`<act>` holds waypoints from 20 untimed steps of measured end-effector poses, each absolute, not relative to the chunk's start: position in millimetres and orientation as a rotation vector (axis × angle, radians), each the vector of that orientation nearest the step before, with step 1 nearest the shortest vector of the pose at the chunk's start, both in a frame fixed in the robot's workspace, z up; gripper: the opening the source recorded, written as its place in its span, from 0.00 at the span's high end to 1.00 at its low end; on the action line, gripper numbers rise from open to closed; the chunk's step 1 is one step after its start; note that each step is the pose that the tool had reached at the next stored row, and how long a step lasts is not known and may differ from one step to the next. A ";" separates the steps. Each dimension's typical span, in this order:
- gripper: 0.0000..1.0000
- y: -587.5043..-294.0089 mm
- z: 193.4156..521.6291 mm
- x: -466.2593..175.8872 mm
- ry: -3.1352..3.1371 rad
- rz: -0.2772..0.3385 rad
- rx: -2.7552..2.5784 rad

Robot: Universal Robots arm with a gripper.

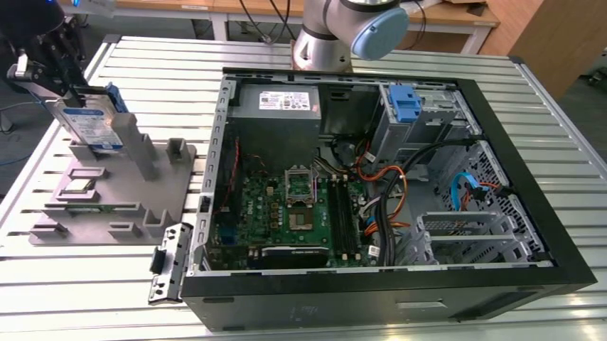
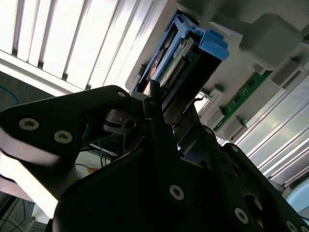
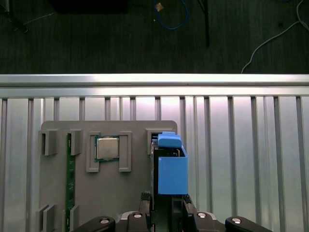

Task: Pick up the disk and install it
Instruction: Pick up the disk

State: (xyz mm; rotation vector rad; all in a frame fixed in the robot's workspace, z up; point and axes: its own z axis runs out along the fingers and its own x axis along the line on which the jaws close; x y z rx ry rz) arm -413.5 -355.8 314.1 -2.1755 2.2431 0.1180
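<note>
Silver rectangular disk (image 1: 95, 126) clamped in gripper (image 1: 78, 92).
</note>
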 end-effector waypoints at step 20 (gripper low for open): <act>0.65 -355.8 347.2 -413.5 2.243 0.118 -2.175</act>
